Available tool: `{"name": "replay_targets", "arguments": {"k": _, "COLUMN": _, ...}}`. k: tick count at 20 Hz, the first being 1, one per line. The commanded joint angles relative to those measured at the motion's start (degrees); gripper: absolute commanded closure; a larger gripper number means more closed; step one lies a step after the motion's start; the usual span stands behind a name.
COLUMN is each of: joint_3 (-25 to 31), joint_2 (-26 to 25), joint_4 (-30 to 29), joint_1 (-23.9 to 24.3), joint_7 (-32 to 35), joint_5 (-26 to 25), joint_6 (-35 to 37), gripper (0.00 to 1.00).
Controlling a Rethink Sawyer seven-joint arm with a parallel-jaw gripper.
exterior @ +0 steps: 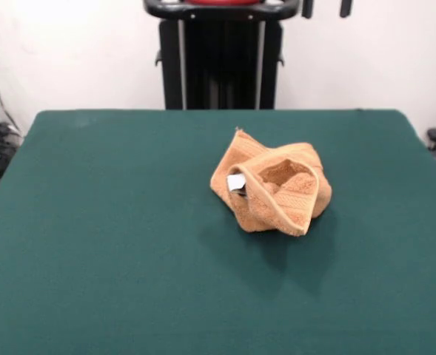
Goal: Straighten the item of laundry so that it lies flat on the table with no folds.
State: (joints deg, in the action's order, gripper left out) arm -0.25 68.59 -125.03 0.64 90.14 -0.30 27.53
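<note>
— Bare green desk (92,281) fills the whole near half; nothing lies on it until you reach the towel (271,188), which sits a little right of the middle.

— What state is it in?

— Bunched into a lump, with folds rolled over each other and a hollow at the top. One corner pokes up at its far left, and a small white tag (236,183) shows on the left side.

— And the tool?

— Two dark tips hang at the top edge, right of the pedestal (221,59), well apart from the towel. I can tell the tool is open from here.

— So how should the first move go?

— I reckon it should come down on a free edge, that raised far-left corner for choice, pinch only one layer and draw it outward low across the desk. Grabbing the middle of the lump would likely just drag the whole bundle along.

— Count things for me.

— One towel, one tag, one desk, one pedestal, one tool at the top. Nothing else on the cloth.
</note>
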Motion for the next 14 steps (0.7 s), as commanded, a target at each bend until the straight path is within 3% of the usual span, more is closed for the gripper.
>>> {"name": "replay_targets", "arguments": {"k": 1, "joint_3": -1.11, "joint_2": -4.92, "joint_4": -0.23, "joint_1": -2.64, "joint_7": 13.01, "joint_5": -1.34, "joint_6": -1.00, "gripper": 0.00}}
{"name": "replay_targets", "arguments": {"k": 5, "joint_3": -6.68, "joint_2": -3.39, "joint_4": 3.93, "joint_1": -10.20, "joint_7": 19.97, "joint_5": -4.06, "joint_6": 5.10, "gripper": 0.00}}
{"name": "replay_targets", "arguments": {"k": 11, "joint_3": -11.71, "joint_2": -3.36, "joint_4": 8.71, "joint_1": -19.33, "joint_7": 26.75, "joint_5": -2.66, "joint_6": 12.85, "gripper": 0.00}}
{"name": "replay_targets", "arguments": {"k": 14, "joint_3": -12.88, "joint_2": -5.15, "joint_4": 10.17, "joint_1": -21.51, "joint_7": 28.53, "joint_5": -1.62, "joint_6": 13.00, "gripper": 0.00}}
